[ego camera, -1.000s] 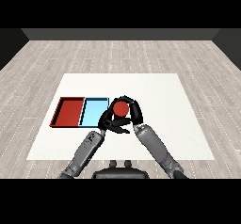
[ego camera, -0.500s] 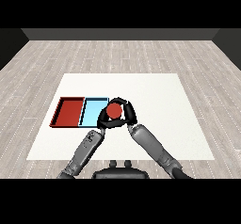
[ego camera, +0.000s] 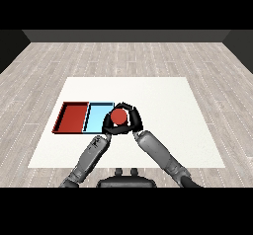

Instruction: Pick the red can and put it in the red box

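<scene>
Spreading across the wood-plank floor, the white desk carries two trays lying side by side toward its left half: the red box on the outside and the light blue tray next to it, nearer the centre. Two grey forearms reach in from the lower corners and meet just beside the blue tray's right edge. There the right robot hand curls its dark fingers round the red can, which sits in that hand's grasp at or just over the near right corner of the blue tray; whether it is lifted clear of the desk cannot be told. The left robot hand lies close under and beside the can, fingers bent toward it, though whether it shares the hold or merely rests alongside is not clear. The can's long axis cannot be read; only its round red face shows. The relation that matters for the coming move: the red box lies to the left of the can, with the blue tray between them, so the carry would have to cross the blue tray leftward before any release.
</scene>
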